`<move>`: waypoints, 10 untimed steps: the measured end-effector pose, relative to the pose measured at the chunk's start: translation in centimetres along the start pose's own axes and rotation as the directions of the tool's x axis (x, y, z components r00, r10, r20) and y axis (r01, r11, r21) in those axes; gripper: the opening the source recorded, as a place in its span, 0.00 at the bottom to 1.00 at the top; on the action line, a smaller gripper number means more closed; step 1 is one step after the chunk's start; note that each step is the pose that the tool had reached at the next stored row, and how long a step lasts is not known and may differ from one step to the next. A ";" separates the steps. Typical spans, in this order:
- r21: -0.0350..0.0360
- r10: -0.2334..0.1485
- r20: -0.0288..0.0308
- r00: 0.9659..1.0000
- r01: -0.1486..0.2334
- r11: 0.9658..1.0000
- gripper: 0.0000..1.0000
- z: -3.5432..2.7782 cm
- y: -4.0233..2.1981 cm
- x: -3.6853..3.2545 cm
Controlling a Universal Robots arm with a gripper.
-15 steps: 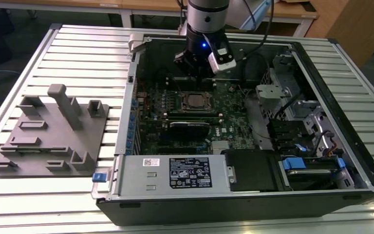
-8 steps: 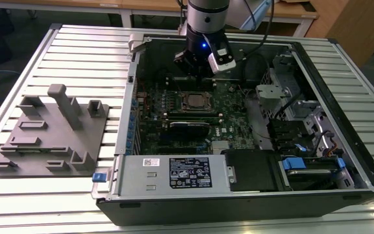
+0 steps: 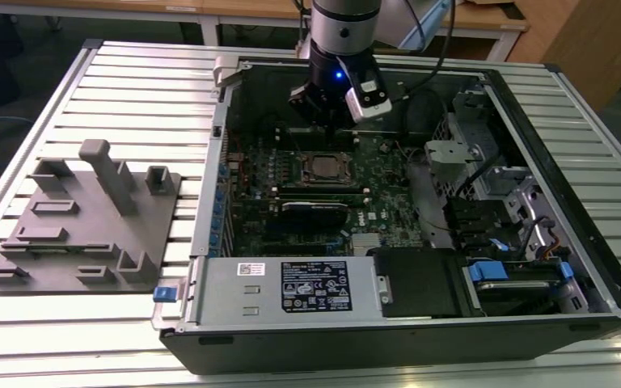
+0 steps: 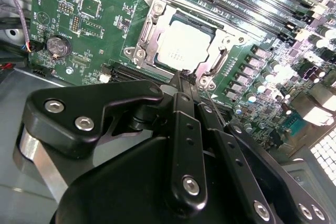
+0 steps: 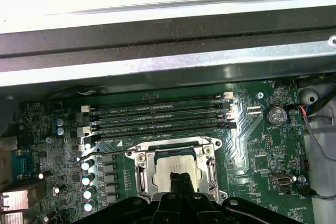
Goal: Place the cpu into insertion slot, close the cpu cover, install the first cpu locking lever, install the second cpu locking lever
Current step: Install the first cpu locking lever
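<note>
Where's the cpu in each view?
Exterior view: cpu, middle of the green motherboard.
Second wrist view: cpu just beyond the fingers.
First wrist view: cpu partly behind the fingers.
Shared landmark: the silvery cpu cover framing it.

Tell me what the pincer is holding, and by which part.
Nothing that shows: the pincer is shut, tips together by the edge of the cpu cover, with the cpu seated under it.

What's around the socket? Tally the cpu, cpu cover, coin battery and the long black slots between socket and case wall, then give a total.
cpu: 1
cpu cover: 1
coin battery: 1
long black slots: 4
Total: 7
</note>
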State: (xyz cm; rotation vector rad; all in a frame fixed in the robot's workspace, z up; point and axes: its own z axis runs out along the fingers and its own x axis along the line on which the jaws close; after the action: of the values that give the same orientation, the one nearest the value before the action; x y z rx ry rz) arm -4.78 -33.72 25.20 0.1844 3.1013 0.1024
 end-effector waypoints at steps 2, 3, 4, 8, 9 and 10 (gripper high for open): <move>-0.004 0.000 -0.001 1.000 0.000 1.000 0.11 -0.01 -0.02 0.00; -0.008 0.000 -0.001 1.000 0.000 1.000 0.11 0.00 -0.02 0.00; -0.011 0.000 -0.001 1.000 0.000 1.000 0.11 0.00 -0.02 0.00; -0.015 0.001 -0.002 1.000 -0.001 1.000 0.11 0.00 -0.02 0.00; -0.017 0.001 -0.002 1.000 -0.001 1.000 0.11 0.00 -0.03 0.06; -0.017 0.001 -0.002 1.000 -0.001 1.000 0.11 0.00 -0.03 0.06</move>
State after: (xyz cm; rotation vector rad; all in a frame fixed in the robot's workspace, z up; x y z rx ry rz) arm -4.84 -33.74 25.20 0.1848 3.1013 0.1294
